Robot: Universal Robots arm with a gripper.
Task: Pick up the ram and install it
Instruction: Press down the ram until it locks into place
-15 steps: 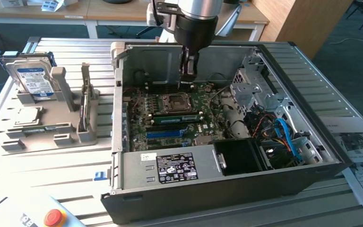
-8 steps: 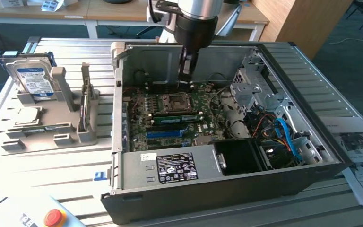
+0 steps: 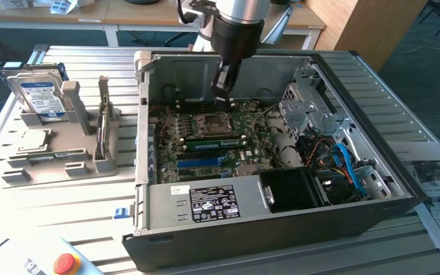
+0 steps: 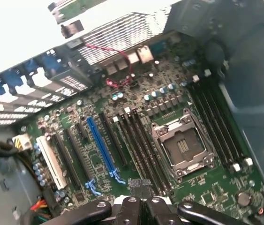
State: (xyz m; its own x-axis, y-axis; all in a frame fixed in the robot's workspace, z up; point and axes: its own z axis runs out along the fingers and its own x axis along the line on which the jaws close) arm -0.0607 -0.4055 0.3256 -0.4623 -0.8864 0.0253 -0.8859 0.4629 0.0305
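- One robot arm reaches down into one open computer case (image 3: 281, 220), which lies on a slatted metal worktop (image 3: 67, 200).
- The gripper (image 3: 220, 98) hangs above the motherboard (image 3: 239, 160), toward the case's twelve o'clock end in the exterior view. Its fingers (image 4: 129, 208) are pressed fully together, and nothing can be made out between them.
- The ram (image 3: 216, 143), a long green stick, lies along a slot just at six o'clock of the open processor socket (image 3: 208, 123). It is clear of the gripper. Whether it is fully seated cannot be told.
- At nine o'clock of the case stands one grey holder (image 3: 71, 97). It carries one hard drive (image 3: 40, 94) with a blue-and-white label, one flat silver processor chip (image 3: 32, 140), and one more thin stick (image 3: 103, 114) standing on edge.
- That makes two stick-like boards, one drive, one chip and one socket.
- The socket is uncovered, so closed fingers drifting toward it could bend its contacts.
- If the ram sits crooked, pressing down could jam it or strain the slot.
- The red wire (image 4: 117, 63) and blue cables (image 3: 346, 166) inside the case could snag the arm.
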